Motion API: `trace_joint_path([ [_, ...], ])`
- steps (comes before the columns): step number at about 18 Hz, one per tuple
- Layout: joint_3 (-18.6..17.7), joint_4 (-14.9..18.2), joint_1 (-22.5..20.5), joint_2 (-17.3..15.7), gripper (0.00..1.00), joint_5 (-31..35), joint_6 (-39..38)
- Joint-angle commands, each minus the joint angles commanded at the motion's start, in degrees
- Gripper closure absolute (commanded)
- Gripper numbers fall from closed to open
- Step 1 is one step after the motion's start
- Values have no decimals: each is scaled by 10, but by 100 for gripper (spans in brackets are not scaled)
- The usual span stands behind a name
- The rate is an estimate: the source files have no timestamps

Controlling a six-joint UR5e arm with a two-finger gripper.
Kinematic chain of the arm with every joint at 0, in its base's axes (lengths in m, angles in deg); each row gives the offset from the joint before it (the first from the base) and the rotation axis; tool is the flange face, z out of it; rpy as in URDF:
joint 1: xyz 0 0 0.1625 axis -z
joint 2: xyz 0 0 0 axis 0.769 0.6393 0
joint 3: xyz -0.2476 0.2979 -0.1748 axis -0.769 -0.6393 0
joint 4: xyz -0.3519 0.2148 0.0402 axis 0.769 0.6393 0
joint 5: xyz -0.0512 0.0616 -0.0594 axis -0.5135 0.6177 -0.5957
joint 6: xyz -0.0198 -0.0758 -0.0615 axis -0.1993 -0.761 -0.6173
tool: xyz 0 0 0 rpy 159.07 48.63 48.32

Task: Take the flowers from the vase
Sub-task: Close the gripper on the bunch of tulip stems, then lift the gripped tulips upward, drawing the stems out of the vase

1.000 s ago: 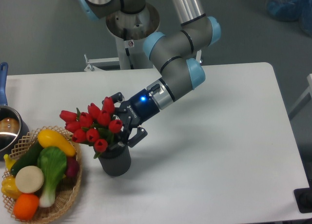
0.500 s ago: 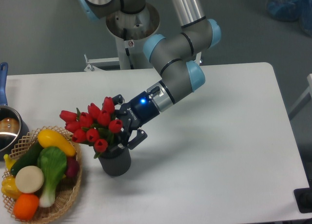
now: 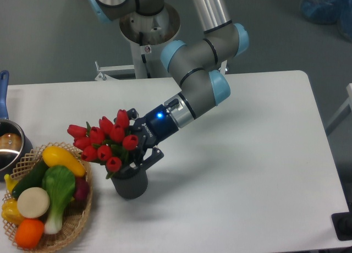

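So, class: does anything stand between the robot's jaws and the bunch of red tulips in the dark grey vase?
Nothing visible does. The gripper is right at the bunch of red tulips, above the mouth of the dark grey ribbed vase; the stems are hidden there.

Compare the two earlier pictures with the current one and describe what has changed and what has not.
The claw has eased slightly left and down, closer against the flowers at the mouth of the vase; it has not closed on the stems. The flowers remain in the vase, and the basket of vegetables and the pot have not moved.
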Motion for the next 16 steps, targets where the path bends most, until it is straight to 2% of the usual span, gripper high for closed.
trace_joint_path([
  [4,4,0,0,2,38,0,0],
  [8,4,0,-3,1,42,-1,6],
  [10,4,0,-4,1,51,-1,7],
  [16,4,0,-5,0,57,-2,7],
])
